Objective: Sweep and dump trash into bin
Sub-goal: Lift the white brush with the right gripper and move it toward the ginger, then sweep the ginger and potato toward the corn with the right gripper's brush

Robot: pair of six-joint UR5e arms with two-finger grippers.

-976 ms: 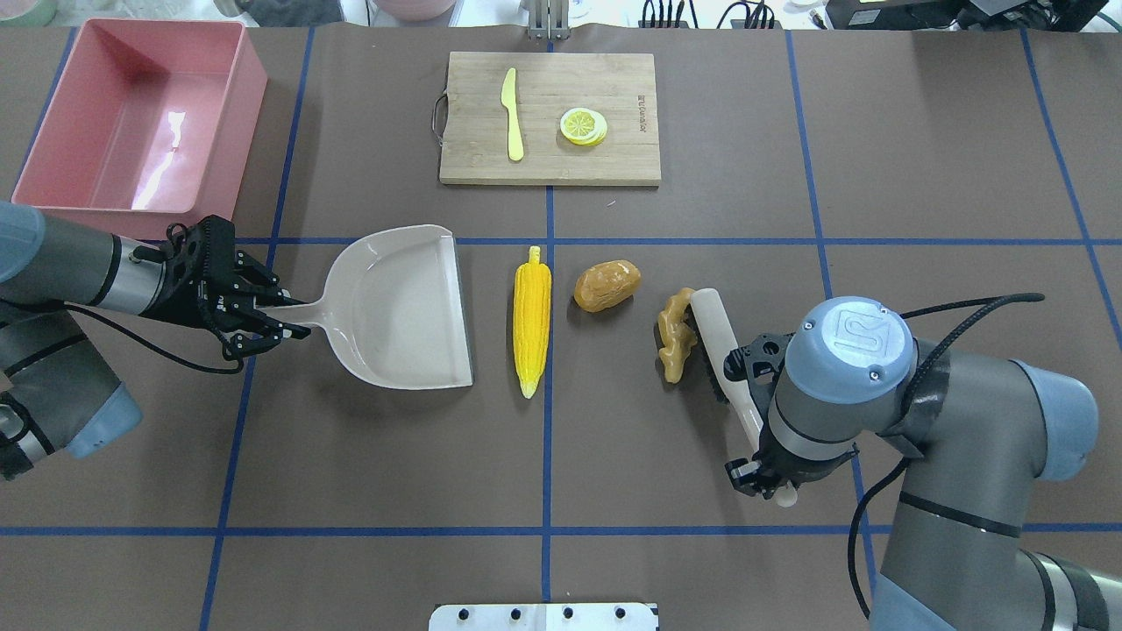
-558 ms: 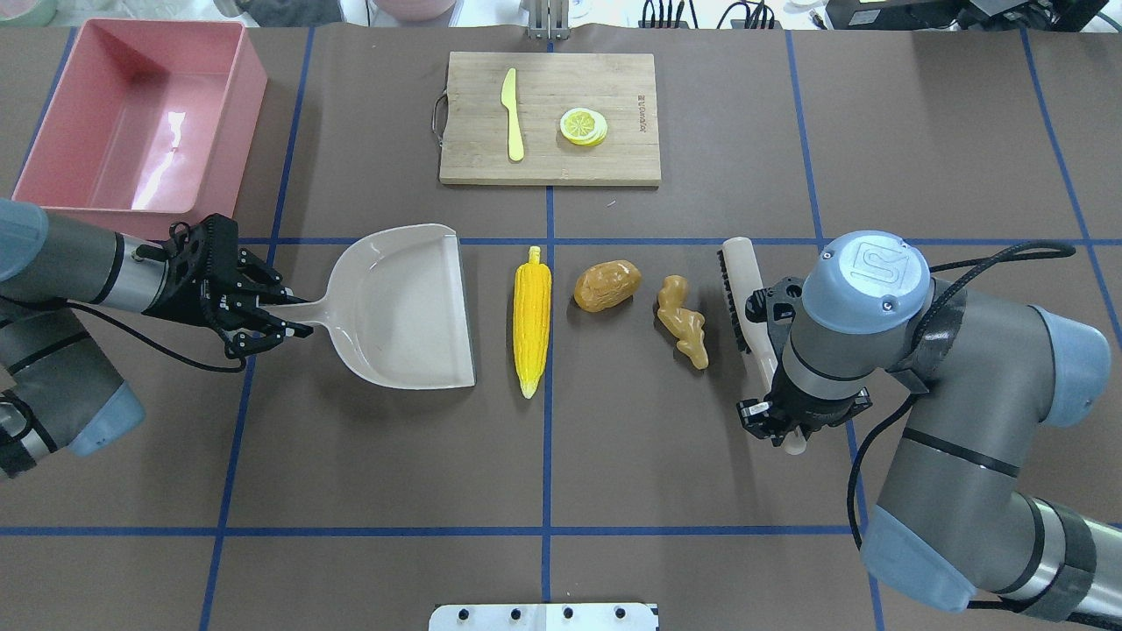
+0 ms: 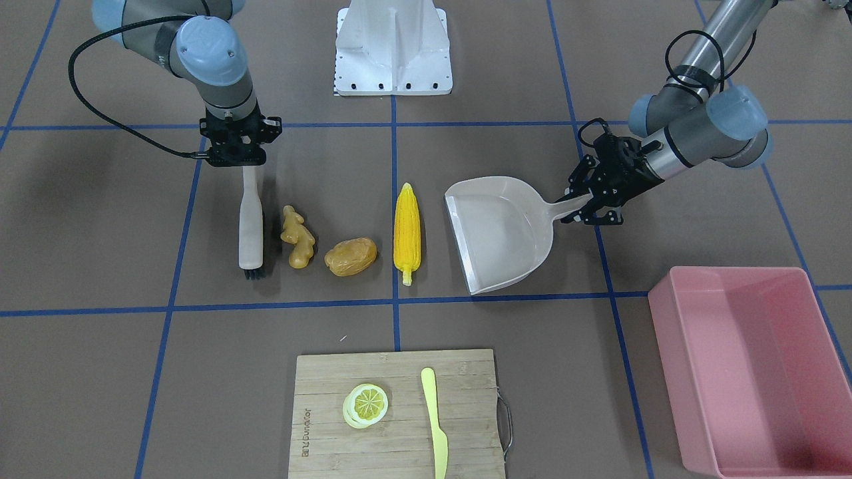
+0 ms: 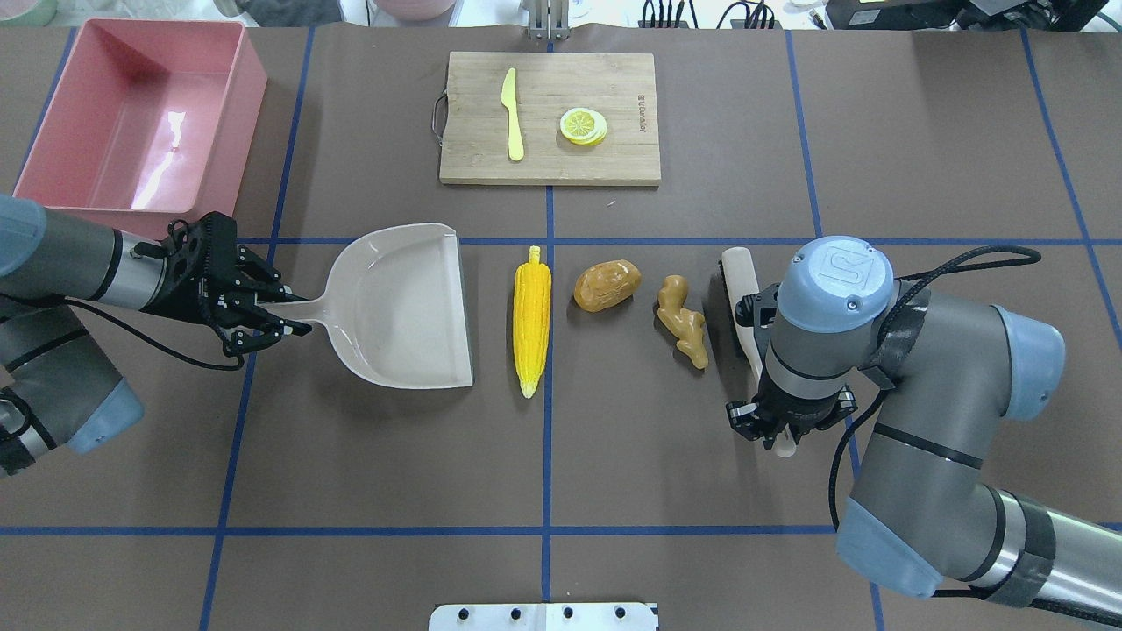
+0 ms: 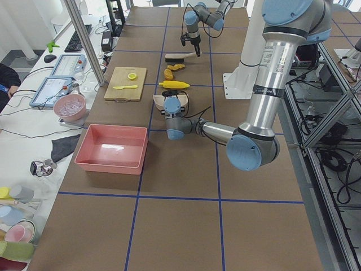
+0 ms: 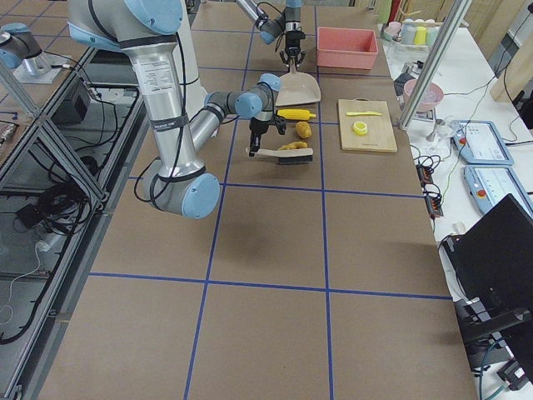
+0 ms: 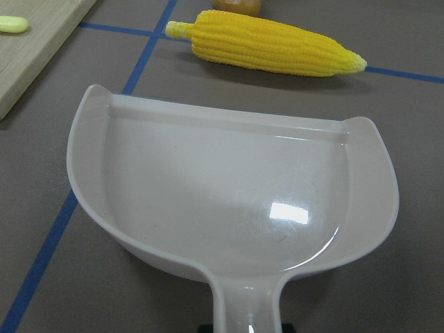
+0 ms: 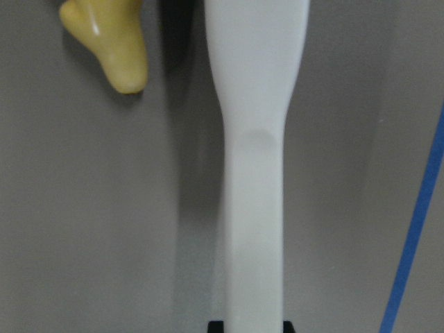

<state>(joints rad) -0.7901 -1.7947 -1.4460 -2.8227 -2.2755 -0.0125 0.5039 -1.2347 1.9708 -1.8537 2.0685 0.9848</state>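
1. The trash lies in a row mid-counter (image 4: pixel 561 456). The ginger root (image 4: pixel 683 321) is at the 3 o'clock end, the potato (image 4: pixel 607 284) is in the middle, and the corn cob (image 4: pixel 532 321) is at the 9 o'clock end. None of it is in the dustpan (image 4: pixel 403 307) yet.
2. A second ago the brush (image 4: pixel 739 289) was pressed against the ginger root. It then backed off toward 3 o'clock, leaving the root turned but barely moved. Now the brush has edged in again and sits just beside the root, roughly perpendicular to the row.
3. I read this as a reset for a cleaner stroke, so the sweep proper is still to come.
4. The right gripper (image 4: pixel 778 427) has its jaws clamped on the brush handle. The left gripper (image 4: pixel 289 317) has its jaws clamped on the dustpan handle, with the pan's open lip facing the corn cob from 9 o'clock.
5. The bin (image 4: pixel 247 123) stands empty at 10 o'clock, beyond the left arm.
6. At 12 o'clock the cutting board (image 4: pixel 473 105) holds the knife (image 4: pixel 511 114) and lemon slice (image 4: pixel 583 126), well apart from the sweep line.
7. The risk I see is the potato and corn cob rolling off line when pushed.
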